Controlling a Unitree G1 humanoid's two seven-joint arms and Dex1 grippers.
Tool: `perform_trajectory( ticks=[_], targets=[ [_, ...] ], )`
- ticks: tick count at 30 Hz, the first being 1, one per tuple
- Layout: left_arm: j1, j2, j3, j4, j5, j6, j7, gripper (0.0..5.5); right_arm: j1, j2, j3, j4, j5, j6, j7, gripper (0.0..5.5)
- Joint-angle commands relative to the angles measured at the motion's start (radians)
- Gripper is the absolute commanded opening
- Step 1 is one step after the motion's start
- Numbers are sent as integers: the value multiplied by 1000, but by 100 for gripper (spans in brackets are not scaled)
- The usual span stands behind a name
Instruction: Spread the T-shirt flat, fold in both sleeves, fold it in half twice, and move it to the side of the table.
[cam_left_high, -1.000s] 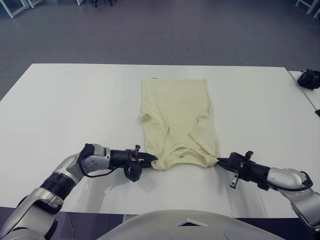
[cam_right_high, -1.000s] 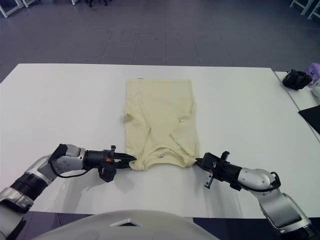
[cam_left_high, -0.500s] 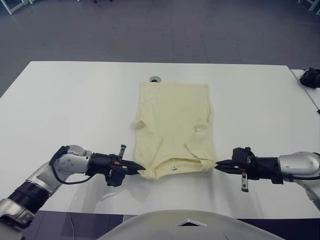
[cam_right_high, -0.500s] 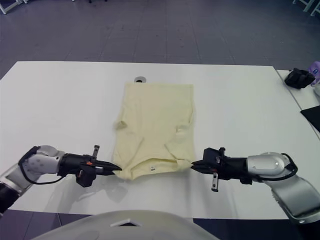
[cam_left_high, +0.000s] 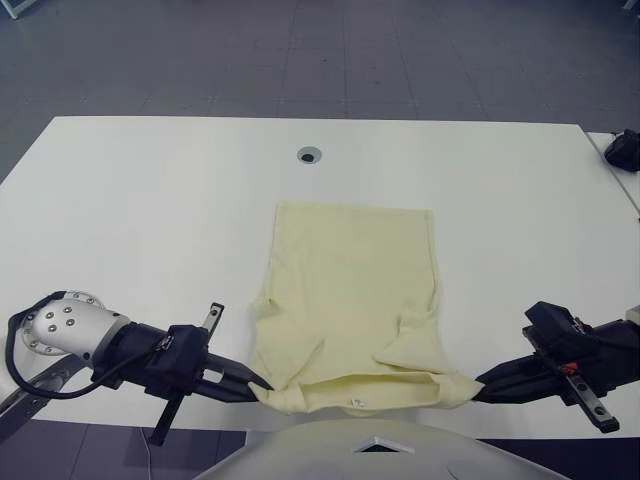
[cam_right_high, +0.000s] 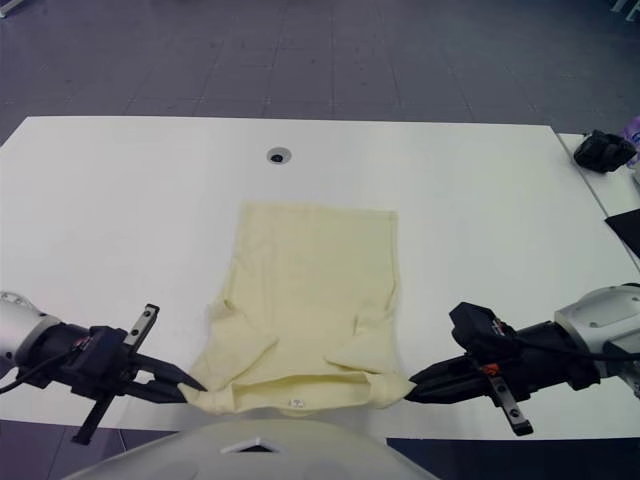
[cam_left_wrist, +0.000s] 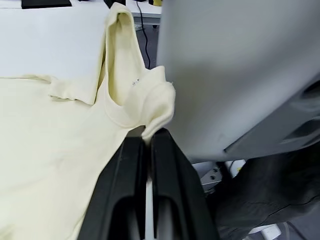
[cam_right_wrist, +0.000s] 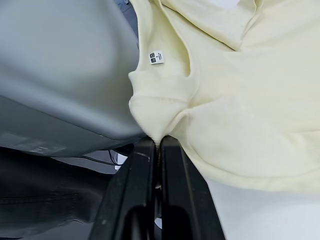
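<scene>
A pale yellow T-shirt (cam_left_high: 350, 290) lies lengthwise on the white table (cam_left_high: 150, 220), sleeves folded in, collar end at the near edge. My left gripper (cam_left_high: 256, 384) is shut on the near left shoulder corner, and my right gripper (cam_left_high: 476, 392) is shut on the near right shoulder corner. Both corners are lifted well off the table. In the left wrist view the fingers (cam_left_wrist: 131, 165) pinch a fold of the T-shirt (cam_left_wrist: 55, 145). In the right wrist view the fingers (cam_right_wrist: 172, 165) clamp the cloth beside the neck label (cam_right_wrist: 156, 57).
A round cable hole (cam_left_high: 309, 154) sits in the table beyond the shirt's far hem. A dark object (cam_left_high: 622, 148) lies on a neighbouring surface at the far right. Bare tabletop stretches to both sides of the shirt.
Both grippers have pulled the shirt's near end toward the table's front edge, dragging the whole shirt closer. The far hem now lies well short of the cable hole.
</scene>
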Motion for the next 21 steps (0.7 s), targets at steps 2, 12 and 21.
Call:
perform_trajectory(
  ticks=[2,12,21],
  targets=[
    [-47,-38,100,-58,-129,159,15,1,-115,-31,-1,85,56,35,18,0],
    [-615,-337,-204,412,230,284,-108,1,-732,192,556,498,-328,-147,-78,0],
    [-832,-552,-261,706,422,266,-180,1,-917,328,652,742,-488,-264,-60,0]
  ],
)
